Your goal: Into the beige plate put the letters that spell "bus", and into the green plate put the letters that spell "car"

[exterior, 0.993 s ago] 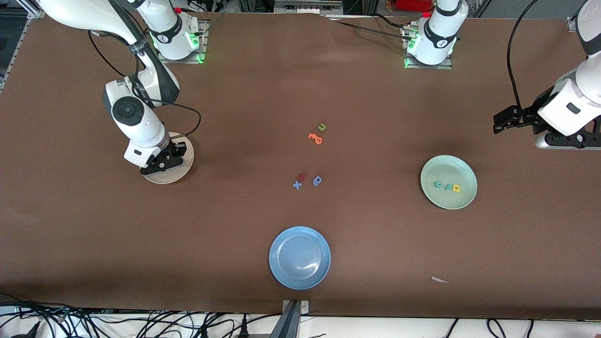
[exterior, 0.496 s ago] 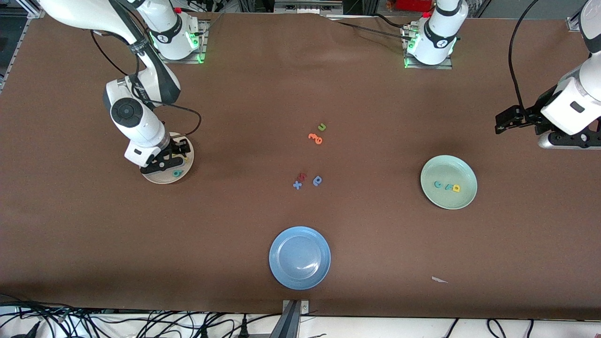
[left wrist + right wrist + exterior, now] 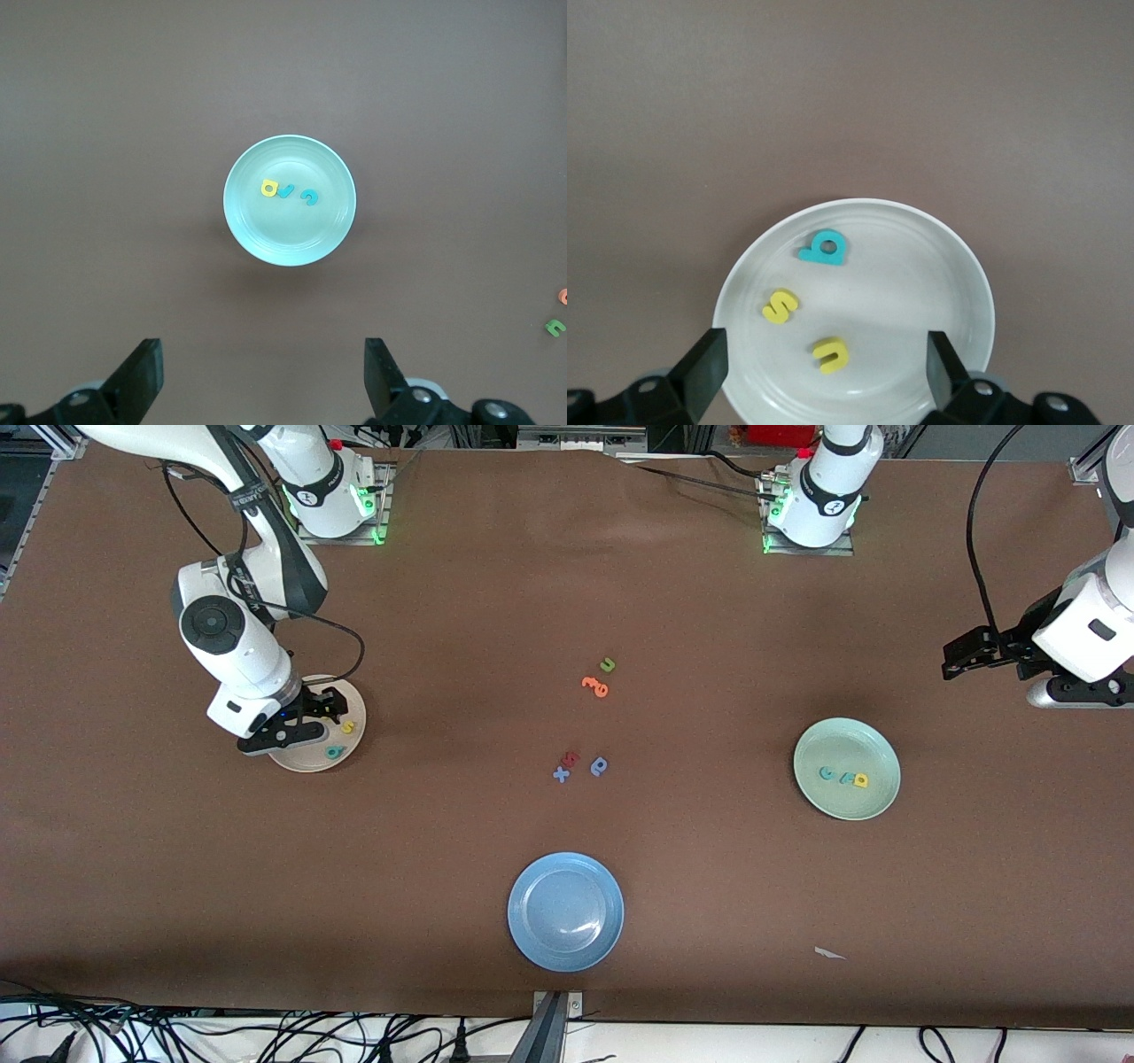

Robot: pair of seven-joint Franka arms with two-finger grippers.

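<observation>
Hovering over beige plate, right gripper fingers apart; left gripper likewise, waiting

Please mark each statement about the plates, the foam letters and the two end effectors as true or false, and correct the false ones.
1. The beige plate holds a teal "b", a yellow "s" and a yellow "u". True.
2. The green plate is empty. False: it holds a teal "c", a teal "r" and a yellow "a".
3. The right end effector grips a letter. False: it is open above the beige plate, holding nothing.
4. The blue plate holds no letters. True.
5. The left end effector is open. True.
</observation>
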